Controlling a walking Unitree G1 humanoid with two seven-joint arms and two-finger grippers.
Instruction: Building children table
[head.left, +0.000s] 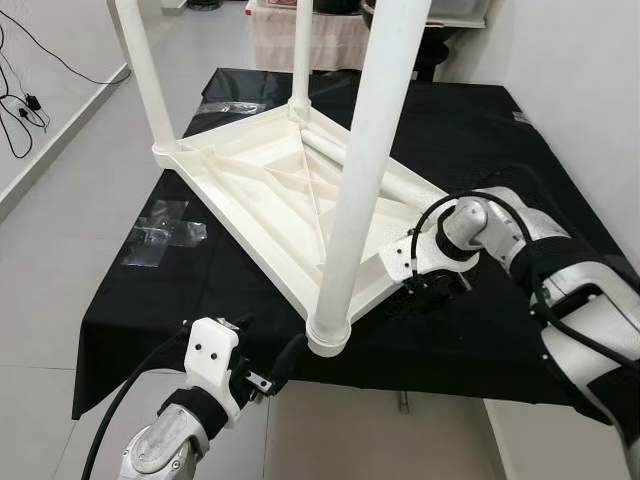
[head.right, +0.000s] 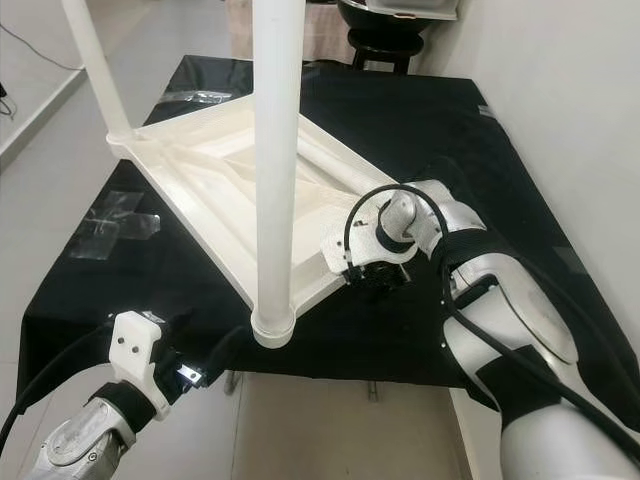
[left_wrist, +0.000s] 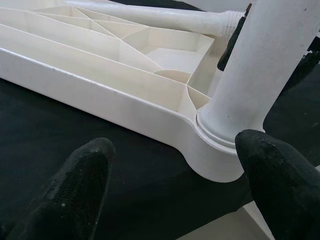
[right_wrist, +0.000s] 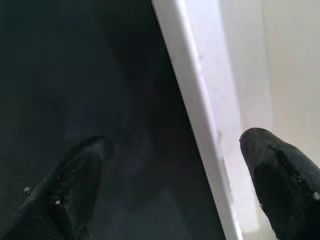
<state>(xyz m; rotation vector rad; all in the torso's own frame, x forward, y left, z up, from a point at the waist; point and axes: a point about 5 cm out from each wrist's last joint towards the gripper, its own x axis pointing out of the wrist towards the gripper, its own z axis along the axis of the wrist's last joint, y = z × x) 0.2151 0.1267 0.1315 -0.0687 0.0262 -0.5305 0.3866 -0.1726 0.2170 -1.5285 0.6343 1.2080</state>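
White tabletop (head.left: 270, 200) lying upside down on black-draped counter (head.left: 480, 130), ribbed underside up. Three legs (head.left: 365, 170) standing upright in corner sockets; fourth leg (left_wrist: 165, 17) lying loose across underside, threaded end near right corner. Left end effector (head.left: 283, 366) at counter's front edge, just below nearest leg's socket, fingers (left_wrist: 80, 185) spread wide, holding nothing, socket between them in wrist view. Right end effector (head.right: 375, 275) at tabletop's right edge, pointing down at cloth, fingers (right_wrist: 280, 175) wide apart w/ white rim between, gripping nothing. Clear tape patches (head.left: 160, 232) on cloth, left side.
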